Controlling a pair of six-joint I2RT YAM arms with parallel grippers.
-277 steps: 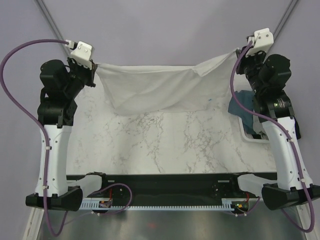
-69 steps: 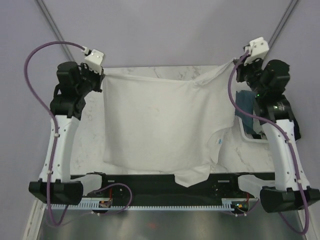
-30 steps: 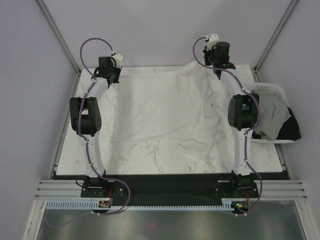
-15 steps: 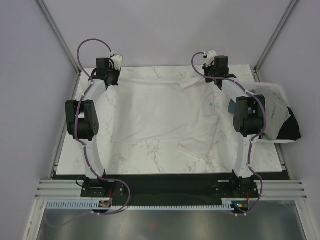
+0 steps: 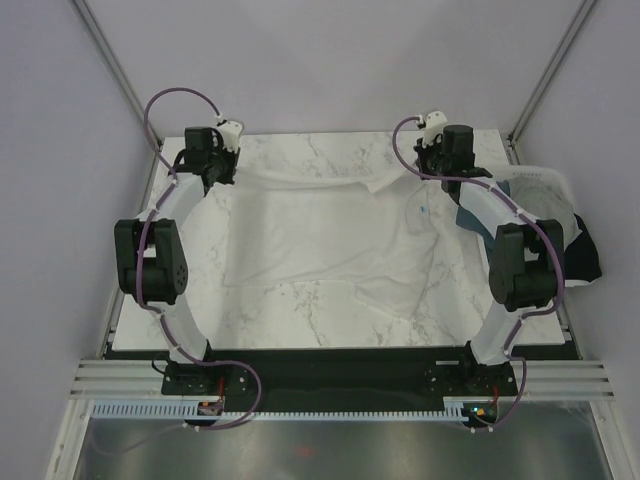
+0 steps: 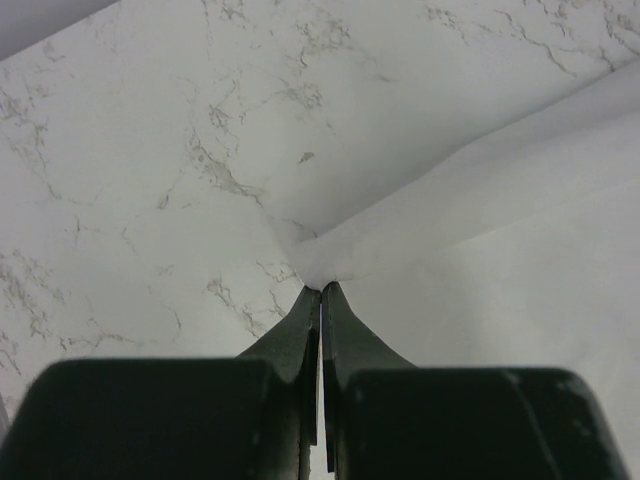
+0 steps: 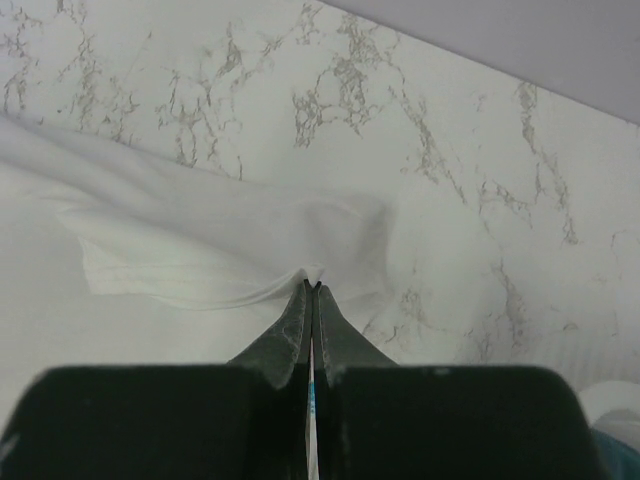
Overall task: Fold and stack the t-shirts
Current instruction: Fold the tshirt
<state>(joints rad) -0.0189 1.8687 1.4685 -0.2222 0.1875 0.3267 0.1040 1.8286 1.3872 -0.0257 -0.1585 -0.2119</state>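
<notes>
A white t-shirt [image 5: 320, 235] lies spread on the marble table [image 5: 330, 310], its far edge pulled back toward me in a fold. My left gripper [image 5: 222, 172] is shut on the shirt's far left corner [image 6: 330, 262], low over the table. My right gripper [image 5: 432, 165] is shut on the far right corner [image 7: 300, 245], also low. A teal-blue shirt [image 5: 468, 215], a light grey shirt [image 5: 552, 215] and a black shirt [image 5: 585, 262] lie in and over the white bin [image 5: 540, 176] at the right.
The metal frame posts [image 5: 120, 75] stand at the back corners. The black rail [image 5: 330, 375] runs along the near table edge. Bare marble [image 6: 150, 160] lies beyond the shirt's far edge.
Both grippers have moved from the table's far edge toward me, dragging the white shirt's far edge with them. Earlier the shirt hung in the air between the arms; now only its far edge is held up.
</notes>
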